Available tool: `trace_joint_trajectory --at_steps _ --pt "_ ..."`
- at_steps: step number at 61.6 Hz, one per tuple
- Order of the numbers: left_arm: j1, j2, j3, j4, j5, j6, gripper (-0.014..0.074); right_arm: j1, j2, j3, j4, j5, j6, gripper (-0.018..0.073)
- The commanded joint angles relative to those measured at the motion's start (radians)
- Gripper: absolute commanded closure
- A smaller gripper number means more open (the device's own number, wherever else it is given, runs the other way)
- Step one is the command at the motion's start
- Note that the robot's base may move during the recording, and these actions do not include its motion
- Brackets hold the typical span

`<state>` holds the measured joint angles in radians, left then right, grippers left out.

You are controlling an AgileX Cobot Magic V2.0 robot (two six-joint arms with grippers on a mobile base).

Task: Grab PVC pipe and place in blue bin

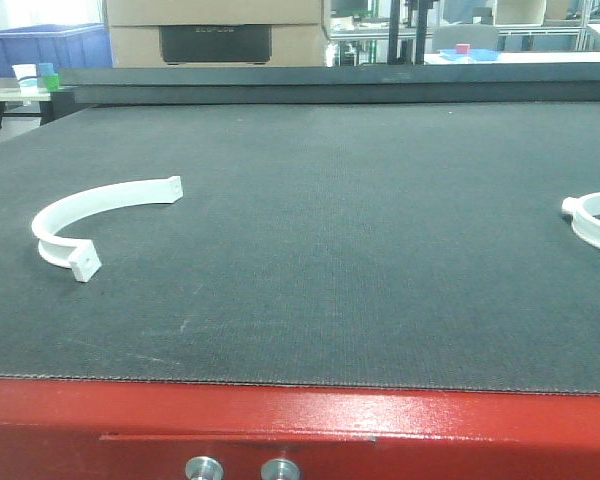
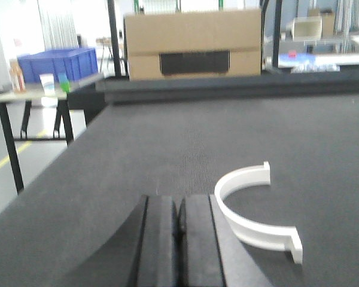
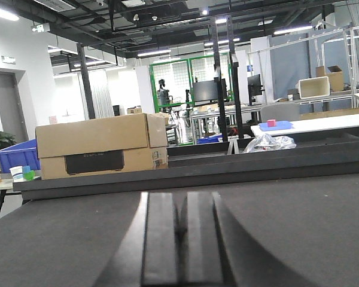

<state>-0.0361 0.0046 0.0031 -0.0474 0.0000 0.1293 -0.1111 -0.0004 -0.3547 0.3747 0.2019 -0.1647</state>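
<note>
On the dark mat (image 1: 330,250), at 9 o'clock in the front view: white half-ring PVC pipe piece (image 1: 100,196), lying flat. Seen again at 3 o'clock of the left gripper (image 2: 179,206), near but apart. Left gripper and right gripper (image 3: 180,203) both with pads pressed together, gripping nothing. 2nd half-ring (image 1: 583,226) at 3 o'clock, blue bin (image 1: 45,45) off the mat at 11 o'clock.
</note>
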Motion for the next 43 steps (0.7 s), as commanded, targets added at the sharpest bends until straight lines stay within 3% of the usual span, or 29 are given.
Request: trace_joint_trajectory --at_steps 1,12,24,32,43 --pt "0.002 -0.005 -0.003 0.0 -0.079 -0.007 0.0708 0.002 0.0 -0.008 0.006 -0.012 -0.002 0.0722" --pt "0.002 -0.005 -0.003 -0.045 -0.131 -0.007 0.0708 0.002 0.0 -0.008 0.006 0.067 -0.002 0.0722" --pt "0.002 -0.005 -0.003 -0.236 -0.134 -0.007 0.0708 0.002 0.032 -0.008 0.006 0.062 -0.002 0.0722" --pt "0.002 -0.005 -0.021 -0.23 -0.016 -0.003 0.0708 0.002 0.082 -0.017 0.006 0.067 -0.002 0.0722" --pt "0.002 -0.005 -0.051 -0.193 0.0 -0.003 0.0708 0.002 0.16 -0.037 0.006 0.067 -0.002 0.0722"
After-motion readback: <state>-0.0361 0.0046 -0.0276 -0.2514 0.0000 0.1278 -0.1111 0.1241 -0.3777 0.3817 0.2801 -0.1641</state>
